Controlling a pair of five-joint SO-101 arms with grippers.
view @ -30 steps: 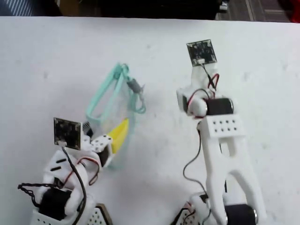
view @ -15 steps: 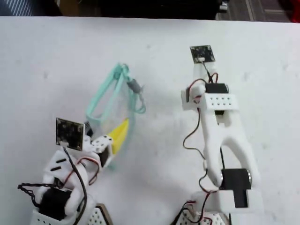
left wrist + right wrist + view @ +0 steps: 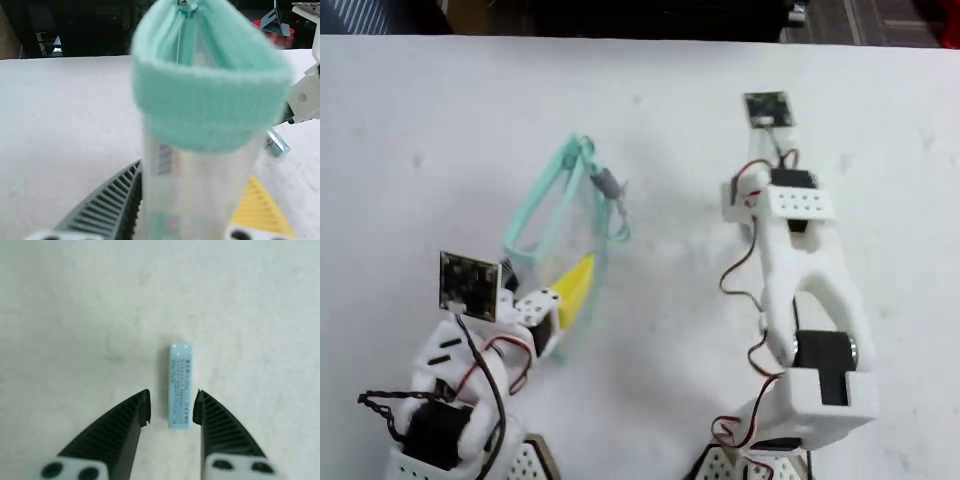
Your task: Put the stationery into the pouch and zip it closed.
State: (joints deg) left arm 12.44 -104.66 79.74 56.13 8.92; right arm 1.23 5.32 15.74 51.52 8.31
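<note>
The pouch [image 3: 558, 225] lies on the white bench [image 3: 420, 120], at about 9 o'clock from the middle of the high view. Its length runs from 7 o'clock up towards 12 o'clock. The right arm [image 3: 800, 290] is the bigger shape in the high view, rising from the 5 o'clock edge and stretching towards 1 o'clock, well apart from the pouch. The left arm [image 3: 460, 400] sits folded at 7 o'clock, with its wrist at the pouch's near end. The pouch has clear walls and mint-green trim, and the two trim edges stand apart in a long loop, so its mouth gapes. The left claw [image 3: 195, 172] is closed onto the pouch's near end, with the grey finger [image 3: 112, 202] against one clear wall and the yellow finger [image 3: 257, 207] against the other. The right claw [image 3: 171, 407] points down at the bench with its dark fingers only a narrow way apart. They flank the near end of a pale blue stationery piece [image 3: 180, 377], which lies flat between them. Whether either finger touches it cannot be told. A small grey tab [image 3: 607, 183] sits on the pouch's 3 o'clock edge, near its far end.
</note>
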